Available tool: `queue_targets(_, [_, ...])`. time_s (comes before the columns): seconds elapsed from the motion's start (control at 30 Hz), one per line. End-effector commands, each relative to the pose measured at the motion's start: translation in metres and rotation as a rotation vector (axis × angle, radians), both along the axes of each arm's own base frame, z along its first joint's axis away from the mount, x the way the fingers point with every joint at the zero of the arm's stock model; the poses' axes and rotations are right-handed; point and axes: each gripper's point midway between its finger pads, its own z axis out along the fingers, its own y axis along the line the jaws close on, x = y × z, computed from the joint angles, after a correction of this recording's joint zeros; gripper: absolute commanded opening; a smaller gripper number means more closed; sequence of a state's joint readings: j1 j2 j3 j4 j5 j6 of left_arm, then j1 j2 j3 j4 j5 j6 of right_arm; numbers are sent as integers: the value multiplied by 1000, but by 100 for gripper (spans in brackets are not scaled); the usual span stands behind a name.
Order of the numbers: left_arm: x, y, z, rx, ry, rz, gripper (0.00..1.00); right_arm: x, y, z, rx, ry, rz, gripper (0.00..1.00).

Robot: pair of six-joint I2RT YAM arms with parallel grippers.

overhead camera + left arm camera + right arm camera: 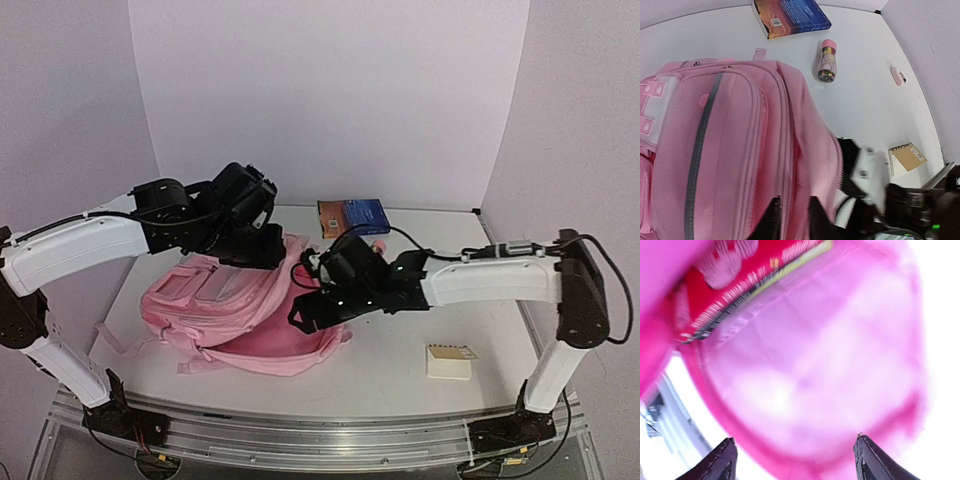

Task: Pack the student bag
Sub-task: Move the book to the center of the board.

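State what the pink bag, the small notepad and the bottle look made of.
Student bag: soft matte fabric; woven texture, stitched seams and folds show. Notepad: matte brown card cover, seemingly kraft, coil-bound along one edge. Bottle: clear body, probably plastic, contents visible through it; glossy pink cap.

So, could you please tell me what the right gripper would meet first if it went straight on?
Most likely the bag's pink lining: the right gripper, fingers apart, points into the open bag. A red item sits off-line, upper left. Depth is blurred.
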State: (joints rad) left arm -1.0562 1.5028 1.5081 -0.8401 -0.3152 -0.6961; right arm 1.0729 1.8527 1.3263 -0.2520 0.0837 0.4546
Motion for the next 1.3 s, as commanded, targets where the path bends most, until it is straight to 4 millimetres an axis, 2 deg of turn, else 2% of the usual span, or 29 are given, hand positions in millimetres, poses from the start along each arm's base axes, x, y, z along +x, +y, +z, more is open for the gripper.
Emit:
queue_targets(0.0, [3,-21,27,-137,-72,-79,40,21,-76,35,23,-31,-179,83])
queue_targets(0.03, [4,-24,24,-137,-69,-75,53,31,-98,37,41,6,-242,83])
queue_targets(0.1, [9,-35,20,-157,-72,-80,87,48,-129,40,58,29,-316,85])
queue_targets(0.13, [12,-40,19,-164,-72,-82,96,59,-146,43,44,21,-361,87])
queue_targets(0.17, [18,-45,18,-165,-71,-74,99,68,-159,48,34,2,-393,89])
queue_targets(0.27, [51,-57,13,-170,-33,-34,100,95,-182,61,41,-25,-443,93])
queue_targets(0.4, [119,-66,-4,-229,-9,-5,100,136,-202,61,48,10,-492,95])
queue_targets(0.43, [137,-69,-19,-228,8,3,100,149,-210,52,41,32,-517,96])
queue_targets(0.47, [155,-68,-20,-244,3,23,100,162,-217,53,50,35,-543,97])
queue_targets(0.6, [228,-73,-53,-258,7,70,100,213,-231,29,85,114,-580,97])
queue_targets(0.67, [258,-79,-65,-285,7,63,100,240,-238,26,83,98,-593,97])
queue_targets(0.7, [272,-82,-82,-277,7,63,99,251,-240,16,67,97,-590,97])
queue_targets(0.8, [314,-81,-98,-322,-25,85,100,291,-244,10,98,86,-592,97])
queue_targets(0.83, [326,-80,-97,-368,-31,82,99,306,-246,3,115,98,-601,96])
queue_targets(0.87, [333,-81,-103,-418,-23,73,99,315,-244,-10,134,127,-599,95])
queue_targets(0.97, [352,-74,-123,-521,-23,77,100,349,-244,-18,200,135,-601,93])
queue_targets(1.07, [363,-81,-139,-551,-29,61,99,376,-243,-33,198,98,-588,93])
queue_targets(1.17, [370,-89,-153,-607,-26,55,92,401,-247,-46,197,56,-599,93])
queue_targets(1.2, [373,-89,-159,-623,-22,65,88,407,-248,-56,200,58,-601,92])
queue_targets(1.27, [376,-90,-170,-652,-15,73,86,421,-249,-58,222,30,-598,92])
